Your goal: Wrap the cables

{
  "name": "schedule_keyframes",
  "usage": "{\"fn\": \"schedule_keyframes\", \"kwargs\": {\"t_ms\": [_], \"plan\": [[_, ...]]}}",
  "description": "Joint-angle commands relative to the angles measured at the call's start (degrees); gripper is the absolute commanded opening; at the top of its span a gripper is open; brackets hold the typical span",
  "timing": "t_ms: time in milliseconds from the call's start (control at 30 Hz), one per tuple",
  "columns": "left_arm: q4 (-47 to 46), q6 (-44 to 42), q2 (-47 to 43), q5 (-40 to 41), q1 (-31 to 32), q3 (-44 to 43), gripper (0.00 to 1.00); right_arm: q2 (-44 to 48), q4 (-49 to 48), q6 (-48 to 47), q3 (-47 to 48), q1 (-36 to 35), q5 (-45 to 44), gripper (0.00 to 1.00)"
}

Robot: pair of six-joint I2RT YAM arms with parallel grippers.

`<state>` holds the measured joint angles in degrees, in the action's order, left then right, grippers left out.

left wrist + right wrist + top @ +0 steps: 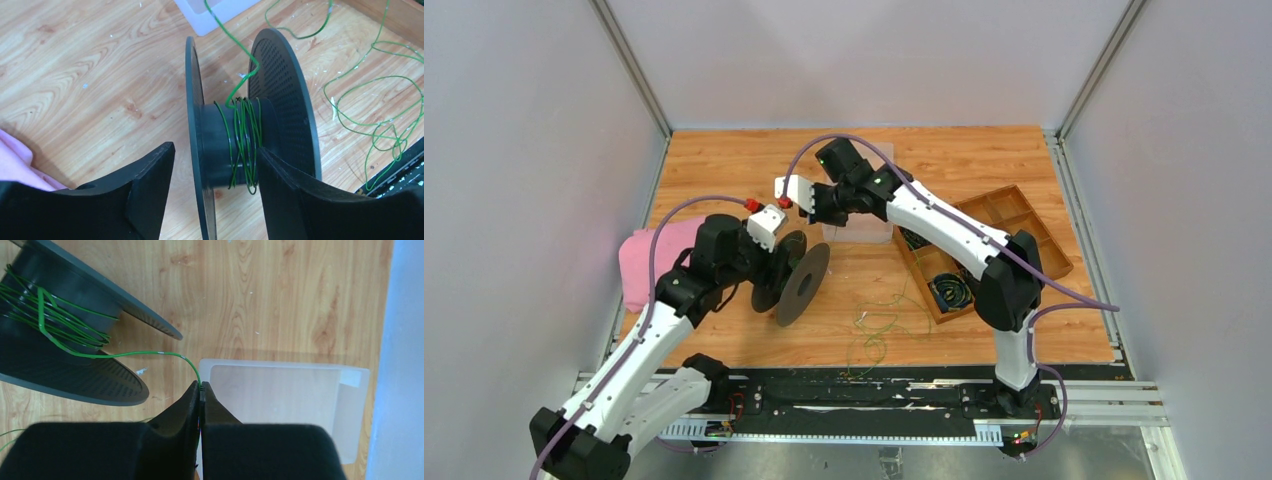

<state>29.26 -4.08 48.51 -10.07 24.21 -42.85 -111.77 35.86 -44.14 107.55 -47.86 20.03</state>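
"Where does the green cable (41, 310) end?"

"Can't say. It slips between the right gripper's (201, 386) closed fingers and is lost there."

"And the spool (285, 90)?"

"From the left wrist, its underside runs off the bottom edge. One finger of the left gripper (215, 147) covers part of the hub."

"The wooden tray (1014, 208)?"

"Partly behind the right arm (944, 225); its contents are too small to make out."

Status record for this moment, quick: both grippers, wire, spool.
left gripper: open, fingers either side of one spool flange
right gripper: shut on the green wire, over the clear container
spool: standing on its flange rims, several wire turns on the hub
loose loops: tangled on the table, right of the spool
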Motion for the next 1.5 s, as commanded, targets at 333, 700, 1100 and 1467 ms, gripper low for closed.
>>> {"fn": "schedule_keyframes", "kwargs": {"t_ms": [333,700,1100,1467], "plan": [[6.93,-15.54,-5.12,-3.05,-0.16,-0.38,0.74,-5.05,0.39,-1.74,-2.82,-1.89,0.95,0.01],[2.42,-15.29,-5.39,-4.76,-2.56,1.81,0.77,-7.03,0.35,-1.08,-0.69,-2.52,-0.35,0.01],[-1.97,-8.81,-3.00,-6.31,-3.31,1.45,0.75,-8.99,0.42,0.79,2.55,-3.82,-1.89,0.01],[-0.86,-9.10,-6.54,-1.09,-4.51,0.02,0.74,-9.41,1.82,1.30,5.60,-3.28,-2.80,0.01]]}}
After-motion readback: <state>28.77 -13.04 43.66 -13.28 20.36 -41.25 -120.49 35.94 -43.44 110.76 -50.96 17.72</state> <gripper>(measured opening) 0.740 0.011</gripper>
